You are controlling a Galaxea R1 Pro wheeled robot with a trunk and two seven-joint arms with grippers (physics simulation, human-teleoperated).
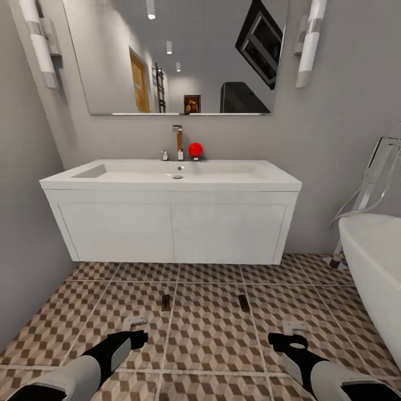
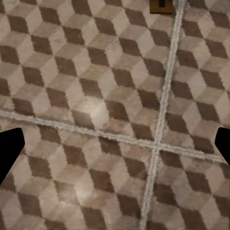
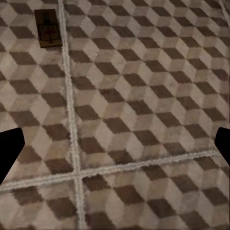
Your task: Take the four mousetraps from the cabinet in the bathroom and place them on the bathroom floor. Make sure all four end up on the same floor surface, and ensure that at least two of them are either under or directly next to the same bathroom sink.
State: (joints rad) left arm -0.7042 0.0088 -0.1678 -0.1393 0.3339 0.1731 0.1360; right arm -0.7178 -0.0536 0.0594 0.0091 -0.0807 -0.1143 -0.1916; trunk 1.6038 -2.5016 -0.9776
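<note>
left claw [image 1: 135, 327]: wide open, empty | right claw [image 1: 289, 329]: wide open, empty | two mousetraps [image 1: 166, 301] [image 1: 243, 302]: lower centre, flat on bathroom floor [image 1: 211, 334] before bathroom sink [image 1: 172, 217]

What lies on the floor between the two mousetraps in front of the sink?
Only bare patterned tile between the left mousetrap and the right mousetrap, seen in the head view.

Both arms are reaching forward and low, left gripper [image 1: 135, 327] and right gripper [image 1: 287, 333] each hanging with fingers spread, holding nothing.
</note>
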